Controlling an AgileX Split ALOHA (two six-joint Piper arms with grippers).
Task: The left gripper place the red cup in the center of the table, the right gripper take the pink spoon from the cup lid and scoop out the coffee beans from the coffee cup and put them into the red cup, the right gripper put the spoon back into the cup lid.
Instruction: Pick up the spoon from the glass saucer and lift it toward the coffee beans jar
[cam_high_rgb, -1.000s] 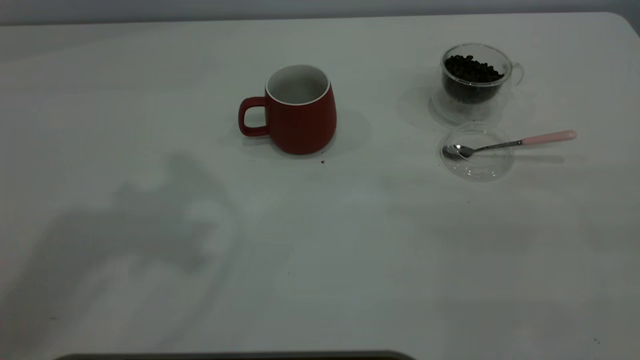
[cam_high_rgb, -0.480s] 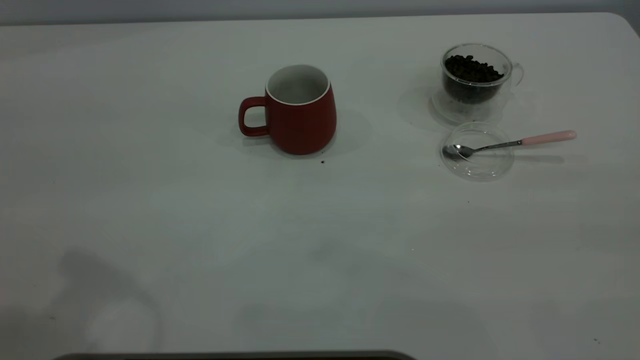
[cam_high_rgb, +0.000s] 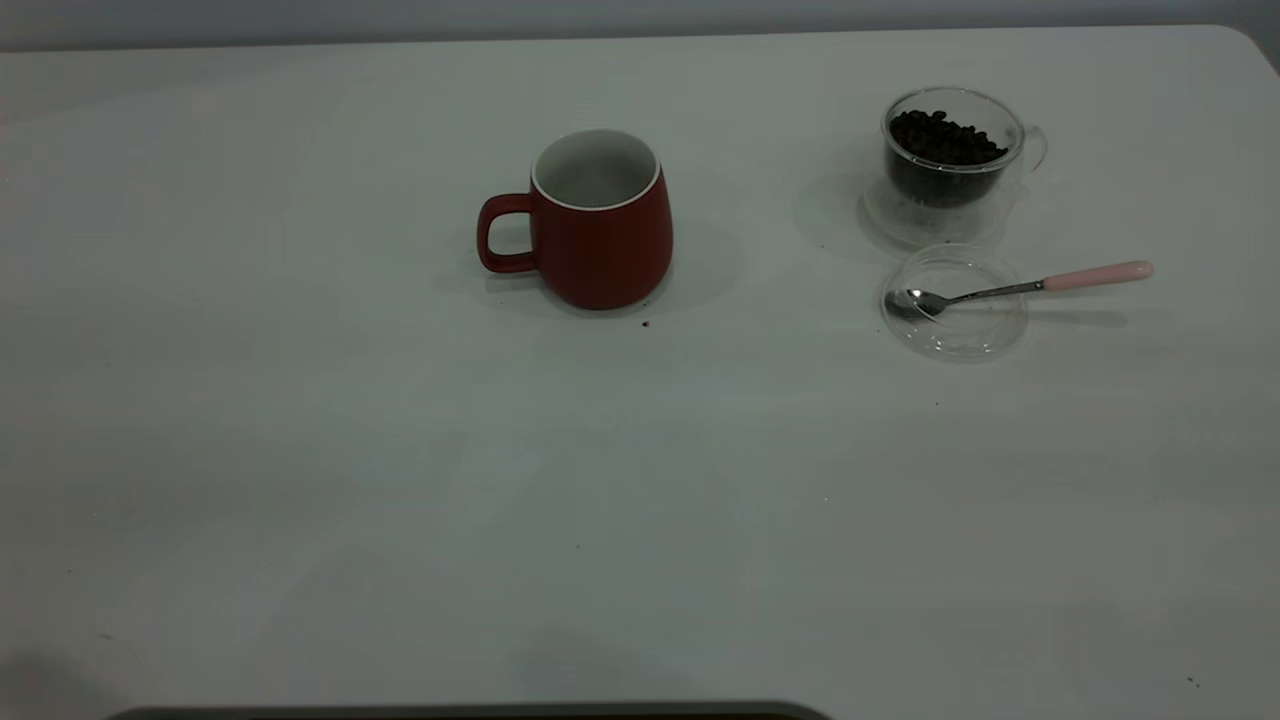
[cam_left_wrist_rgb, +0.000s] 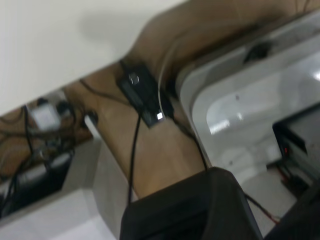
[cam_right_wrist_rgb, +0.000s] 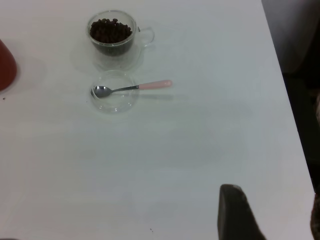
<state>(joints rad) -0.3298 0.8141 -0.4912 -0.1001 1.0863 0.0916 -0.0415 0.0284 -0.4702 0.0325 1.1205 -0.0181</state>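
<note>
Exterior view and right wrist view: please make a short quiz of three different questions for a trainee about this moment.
1. True or false: the pink spoon lies with its bowl in the cup lid.
2. Multiple choice: what does the coffee cup hold? A) water B) coffee beans C) nothing
3. Fill in: the handle of the red cup points toward the ____ arm's side of the table.

Key:
1. True; the pink handle sticks out past the lid's rim.
2. B; the dark coffee beans fill the clear cup.
3. Left.

Neither gripper shows in the exterior view; only a dark part of the right one shows in its own wrist view.
</note>
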